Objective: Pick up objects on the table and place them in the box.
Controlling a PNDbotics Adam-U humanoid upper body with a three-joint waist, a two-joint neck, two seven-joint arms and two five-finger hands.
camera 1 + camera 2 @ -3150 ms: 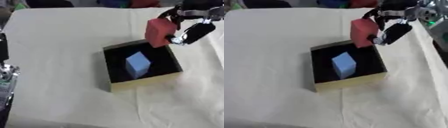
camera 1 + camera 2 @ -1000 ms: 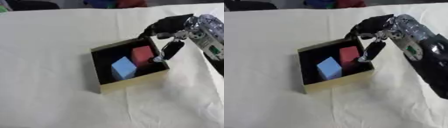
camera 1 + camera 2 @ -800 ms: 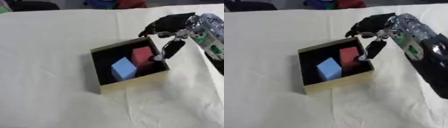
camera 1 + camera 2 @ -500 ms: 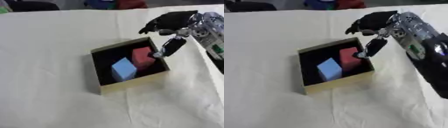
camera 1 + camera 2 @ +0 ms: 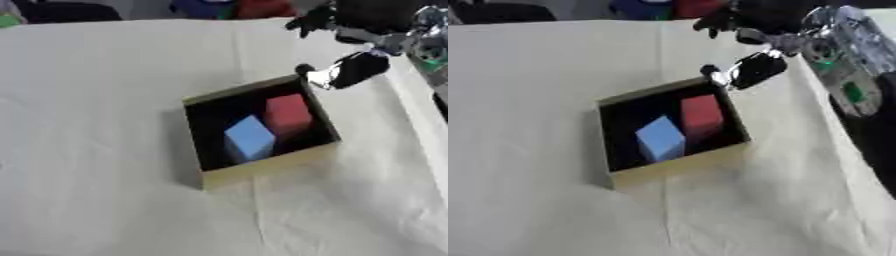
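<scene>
In the left eye view, the box (image 5: pixel 262 172) sits askew on the cloth-covered tabletop (image 5: pixel 96 100), its dark inside holding a red block (image 5: pixel 287 114) toward the far right and a blue block (image 5: pixel 250 136) just beside it, toward the near left; the two look to be touching, though the dim interior makes that hard to confirm. The right hand (image 5: pixel 354 70) hangs above the box's far right corner, clear of the rim, holding nothing, with its fingers spread apart and relaxed. In the right eye view, the same hand (image 5: pixel 754 69) shows at the end of the silver and black forearm (image 5: pixel 842 55) that enters from the upper right, and the red block (image 5: pixel 702 116) stands free of it inside the box. The left hand shows in neither view. No other loose object appears on the cloth, so the step in hand is judged to be the retreat: the hand should lift straight up and away from the rim, so that no finger catches the box wall and drags the box.
</scene>
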